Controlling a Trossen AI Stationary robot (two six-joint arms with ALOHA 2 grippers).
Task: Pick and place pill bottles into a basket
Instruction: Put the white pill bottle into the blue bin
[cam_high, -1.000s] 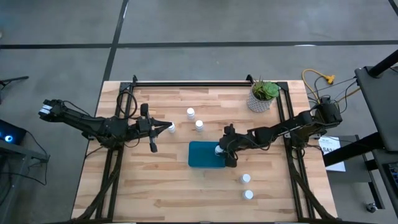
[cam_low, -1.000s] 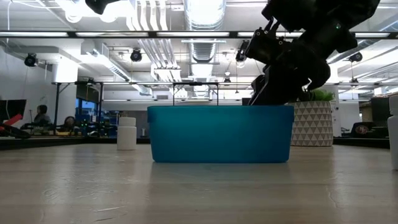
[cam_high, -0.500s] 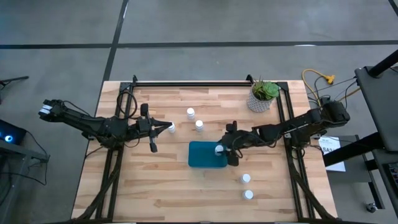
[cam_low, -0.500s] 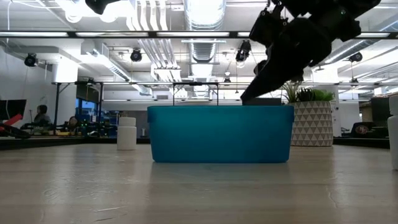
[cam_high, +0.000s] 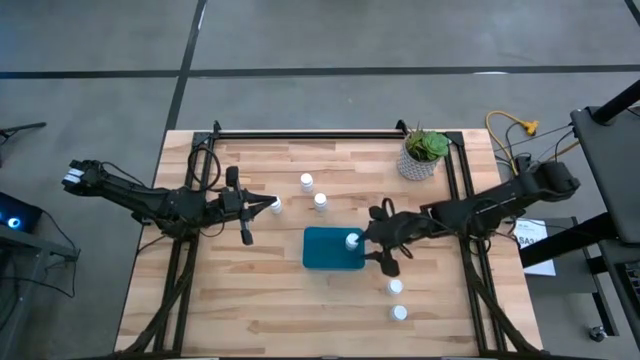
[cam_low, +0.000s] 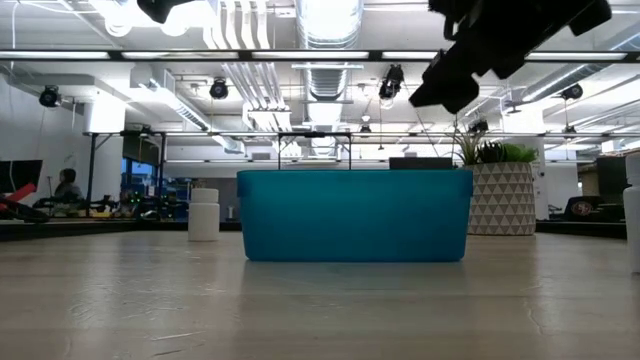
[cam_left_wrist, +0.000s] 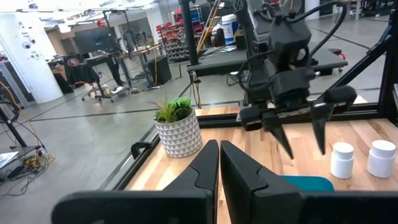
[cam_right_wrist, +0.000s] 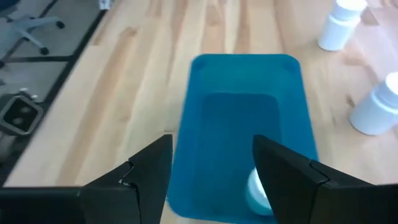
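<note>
While the right hand (cam_high: 384, 240) hovers with fingers apart just right of the basket (cam_high: 327, 249), one pill bottle (cam_high: 352, 240) stands inside, half hidden by a finger in the wrist view. Left hand (cam_high: 262, 205), fingers together, hovers well above another bottle (cam_high: 276, 204); four more stand on the counter (cam_high: 250, 300).

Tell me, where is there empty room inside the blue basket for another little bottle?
The teal-blue rectangular plastic basket holds one small white pill bottle, at the end nearest the open right gripper. The rest of its floor, toward the shut left gripper, looks bare. Outside, two white bottles crowd the far side; two more stand past the right end.
</note>
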